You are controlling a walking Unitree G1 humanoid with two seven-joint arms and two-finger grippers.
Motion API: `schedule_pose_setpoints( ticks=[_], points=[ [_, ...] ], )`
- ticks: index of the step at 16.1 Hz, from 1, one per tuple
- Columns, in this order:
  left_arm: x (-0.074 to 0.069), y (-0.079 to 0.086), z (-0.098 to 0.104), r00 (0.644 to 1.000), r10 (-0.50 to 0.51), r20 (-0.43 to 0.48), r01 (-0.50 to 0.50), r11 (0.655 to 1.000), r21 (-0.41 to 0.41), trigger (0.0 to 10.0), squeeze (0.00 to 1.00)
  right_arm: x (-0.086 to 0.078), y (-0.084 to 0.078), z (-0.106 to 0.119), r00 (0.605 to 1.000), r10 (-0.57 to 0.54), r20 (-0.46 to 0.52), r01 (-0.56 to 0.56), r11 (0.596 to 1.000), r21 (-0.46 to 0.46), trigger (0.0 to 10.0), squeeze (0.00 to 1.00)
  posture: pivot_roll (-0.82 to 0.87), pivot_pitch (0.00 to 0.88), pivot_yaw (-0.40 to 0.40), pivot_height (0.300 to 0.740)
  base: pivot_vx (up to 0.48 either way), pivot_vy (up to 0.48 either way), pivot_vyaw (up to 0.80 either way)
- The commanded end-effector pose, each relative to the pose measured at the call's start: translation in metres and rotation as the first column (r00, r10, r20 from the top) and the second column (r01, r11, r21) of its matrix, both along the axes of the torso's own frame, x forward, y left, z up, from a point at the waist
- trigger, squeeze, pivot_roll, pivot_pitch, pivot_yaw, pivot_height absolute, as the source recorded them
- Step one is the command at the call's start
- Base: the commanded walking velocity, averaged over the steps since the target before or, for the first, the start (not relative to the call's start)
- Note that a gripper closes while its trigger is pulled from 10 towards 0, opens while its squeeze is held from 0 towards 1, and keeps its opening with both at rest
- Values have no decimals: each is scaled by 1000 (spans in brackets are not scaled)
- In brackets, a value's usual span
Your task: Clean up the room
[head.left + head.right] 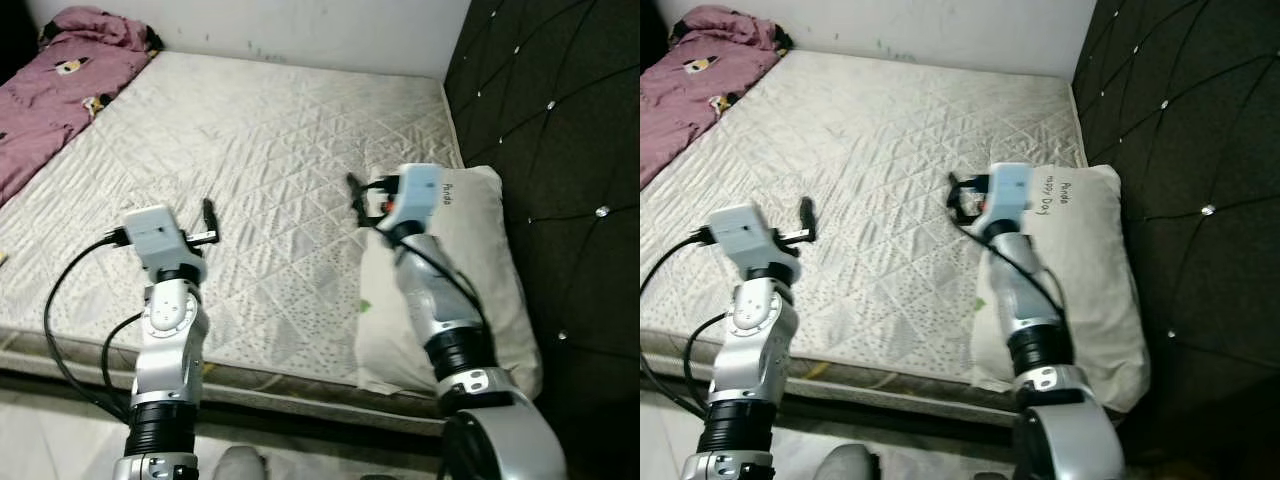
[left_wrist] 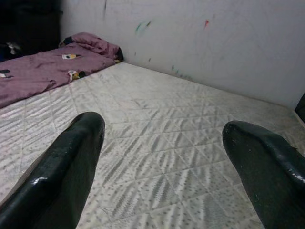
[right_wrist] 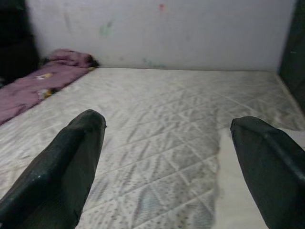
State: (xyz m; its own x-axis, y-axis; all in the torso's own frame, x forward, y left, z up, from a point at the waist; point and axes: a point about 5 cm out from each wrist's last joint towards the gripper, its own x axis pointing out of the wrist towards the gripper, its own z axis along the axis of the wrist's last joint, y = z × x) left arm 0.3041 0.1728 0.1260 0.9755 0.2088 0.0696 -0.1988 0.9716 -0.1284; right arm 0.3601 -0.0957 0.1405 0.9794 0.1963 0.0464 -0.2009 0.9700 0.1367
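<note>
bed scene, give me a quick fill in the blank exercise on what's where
1. The white pillow lies against the black ____ headboard.
2. The blanket bunched at the mattress's far left is ____ in colour.
3. The right gripper hovers at the pillow's ____ edge.
4. The left gripper has its fingers ____.

Missing words: tufted; purple; left; open

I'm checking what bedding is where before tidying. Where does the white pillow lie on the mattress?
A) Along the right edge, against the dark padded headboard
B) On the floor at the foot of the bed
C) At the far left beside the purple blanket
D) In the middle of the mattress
A: the white pillow lies along the mattress's right edge, beside the dark padded headboard, with the right gripper over its left edge.
</note>
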Motion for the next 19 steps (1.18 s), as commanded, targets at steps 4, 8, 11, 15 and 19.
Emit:
schedule_pose_setpoints(
  ticks=[4,8,11,15,19],
  points=[
    [2,6,2,1000,14,7,-14,1000,2,10000,0,-1,11,-7,999,26,-41,-26,1000,-9,10000,39,0,0,-41,740,0,480,0],
    [2,6,2,1000,17,5,-17,1000,0,10000,0,-2,11,-11,998,23,-57,-23,1000,-15,10000,980,-2,0,-40,740,0,480,0],
    [3,6,2,1000,21,5,-21,1000,-6,10000,0,-2,12,-10,998,30,-57,-31,999,-18,10000,0,-5,0,-43,740,0,480,0],
    [3,5,2,1000,22,10,-22,1000,-8,10000,0,-1,11,-11,998,26,-61,-27,999,-23,10000,0,-8,0,-44,740,0,480,0],
    [3,6,2,1000,27,16,-27,1000,-9,10000,0,-1,11,-10,998,26,-60,-27,1000,-16,314,0,-9,0,-44,740,0,480,0]
  ],
)
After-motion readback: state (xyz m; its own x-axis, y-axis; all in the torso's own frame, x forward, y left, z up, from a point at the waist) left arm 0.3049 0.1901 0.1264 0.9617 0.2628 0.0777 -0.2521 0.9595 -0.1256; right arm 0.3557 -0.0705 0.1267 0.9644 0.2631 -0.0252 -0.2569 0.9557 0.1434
